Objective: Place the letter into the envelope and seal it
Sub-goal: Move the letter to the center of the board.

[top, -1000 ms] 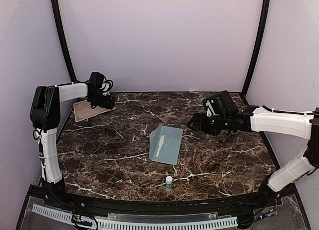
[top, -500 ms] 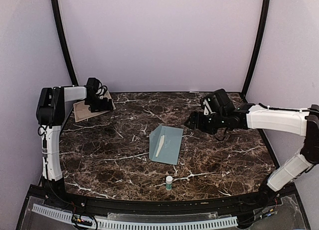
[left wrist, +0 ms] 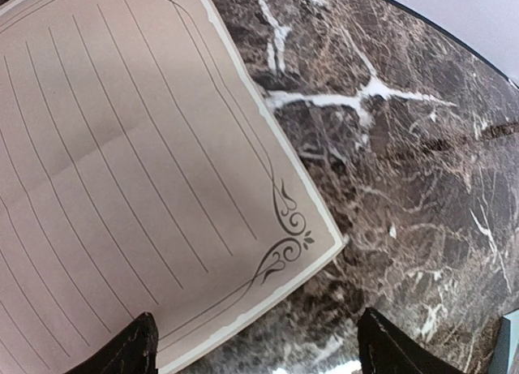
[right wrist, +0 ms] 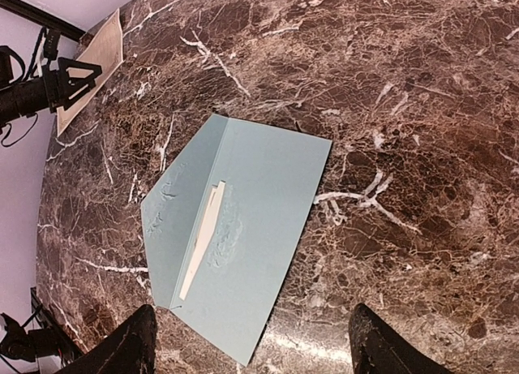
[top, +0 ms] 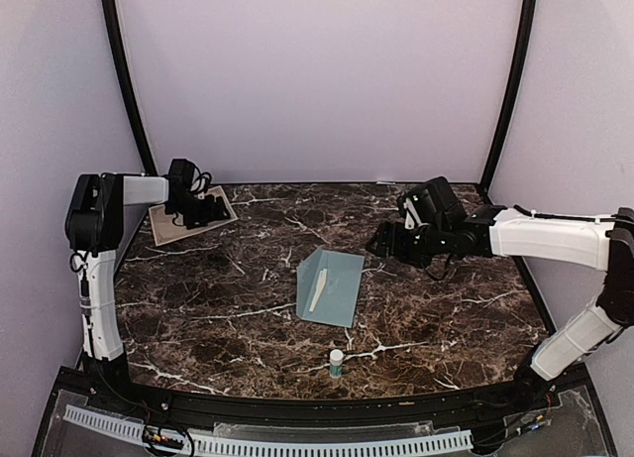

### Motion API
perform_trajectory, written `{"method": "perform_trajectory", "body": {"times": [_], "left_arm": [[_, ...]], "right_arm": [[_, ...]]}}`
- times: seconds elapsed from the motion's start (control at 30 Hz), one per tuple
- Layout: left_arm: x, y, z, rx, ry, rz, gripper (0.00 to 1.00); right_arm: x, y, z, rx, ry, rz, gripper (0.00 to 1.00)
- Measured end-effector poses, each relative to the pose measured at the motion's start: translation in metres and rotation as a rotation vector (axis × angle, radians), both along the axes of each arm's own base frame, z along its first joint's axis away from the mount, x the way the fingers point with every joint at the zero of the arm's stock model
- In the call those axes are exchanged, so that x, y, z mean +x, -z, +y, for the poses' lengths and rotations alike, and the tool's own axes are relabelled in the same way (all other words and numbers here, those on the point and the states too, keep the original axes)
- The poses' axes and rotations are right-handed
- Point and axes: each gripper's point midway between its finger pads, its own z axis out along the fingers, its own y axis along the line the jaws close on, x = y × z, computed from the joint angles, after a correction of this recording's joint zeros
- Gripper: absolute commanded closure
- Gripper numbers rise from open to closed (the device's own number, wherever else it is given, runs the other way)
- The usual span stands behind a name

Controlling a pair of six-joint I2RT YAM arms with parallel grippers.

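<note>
Right wrist view, pale teal envelope [right wrist: 268, 204], pointed flap open, lying flat

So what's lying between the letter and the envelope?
Only bare marble table, as the top view shows. The letter lies far left at the left gripper, and the envelope lies mid-table.

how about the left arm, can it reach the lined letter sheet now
Likely yes: the left pincer hovers open over a corner of the letter sheet, with nothing lying on it.
</note>
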Motion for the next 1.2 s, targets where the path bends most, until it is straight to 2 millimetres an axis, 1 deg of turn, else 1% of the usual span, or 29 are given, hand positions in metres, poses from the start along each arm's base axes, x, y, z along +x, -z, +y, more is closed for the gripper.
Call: {"method": "perform_trajectory", "body": {"times": [0.07, 0.17, 0.23, 0.43, 0.53, 0.57, 0.6, 0.63, 0.67, 0.7, 0.77, 0.83, 0.87, 0.9, 0.97, 1.0, 1.1, 1.13, 1.2], "left_arm": [[-0.013, -0.001, -0.006, -0.028, 0.005, 0.01, 0.16], [-0.039, -0.001, -0.019, -0.06, 0.022, 0.033, 0.17], [-0.057, -0.001, -0.031, -0.076, 0.041, 0.045, 0.16], [-0.112, -0.002, -0.077, -0.124, 0.115, 0.083, 0.16], [-0.14, -0.006, -0.093, -0.155, 0.138, 0.109, 0.16], [-0.147, -0.011, -0.096, -0.165, 0.143, 0.111, 0.15], [-0.154, -0.019, -0.098, -0.18, 0.141, 0.107, 0.14], [-0.156, -0.029, -0.098, -0.19, 0.141, 0.092, 0.13], [-0.157, -0.044, -0.097, -0.203, 0.138, 0.065, 0.13], [-0.155, -0.063, -0.096, -0.222, 0.134, 0.024, 0.13], [-0.152, -0.104, -0.09, -0.267, 0.132, -0.066, 0.12], [-0.148, -0.137, -0.077, -0.3, 0.119, -0.145, 0.12], [-0.147, -0.146, -0.069, -0.307, 0.108, -0.167, 0.12], [-0.143, -0.154, -0.056, -0.314, 0.085, -0.188, 0.13], [-0.137, -0.155, -0.028, -0.321, 0.031, -0.199, 0.13], [-0.134, -0.151, -0.01, -0.325, -0.008, -0.196, 0.13], [-0.136, -0.126, 0.037, -0.339, -0.119, -0.148, 0.14], [-0.139, -0.116, 0.049, -0.346, -0.149, -0.129, 0.14], [-0.145, -0.101, 0.062, -0.363, -0.186, -0.095, 0.15]], "right_arm": [[-0.001, 0.001, -0.001, -0.001, 0.001, 0.002, 0.22], [-0.001, 0.001, -0.001, -0.001, 0.001, 0.002, 0.22], [-0.002, 0.001, -0.002, -0.001, 0.001, 0.002, 0.22], [-0.003, 0.004, -0.003, -0.004, 0.001, 0.006, 0.23], [-0.004, 0.002, -0.003, 0.0, 0.003, 0.005, 0.22], [-0.004, 0.001, -0.003, 0.003, 0.003, 0.002, 0.22], [-0.004, -0.001, -0.003, 0.007, 0.003, -0.002, 0.22], [-0.004, -0.004, -0.004, 0.011, 0.003, -0.007, 0.22], [-0.005, -0.006, -0.004, 0.015, 0.003, -0.012, 0.22], [-0.005, -0.009, -0.004, 0.019, 0.003, -0.017, 0.22], [-0.006, -0.013, -0.005, 0.027, 0.003, -0.027, 0.22], [-0.006, -0.016, -0.006, 0.033, 0.003, -0.034, 0.23], [-0.007, -0.017, -0.006, 0.033, 0.003, -0.035, 0.23], [-0.006, -0.018, -0.005, 0.036, 0.003, -0.038, 0.23], [-0.006, -0.018, -0.005, 0.038, 0.002, -0.039, 0.23], [-0.006, -0.018, -0.005, 0.039, 0.001, -0.039, 0.23], [-0.007, -0.019, -0.005, 0.04, -0.003, -0.04, 0.23], [-0.008, -0.019, -0.005, 0.04, -0.004, -0.041, 0.23], [-0.009, -0.02, -0.006, 0.043, -0.005, -0.045, 0.23]]}}
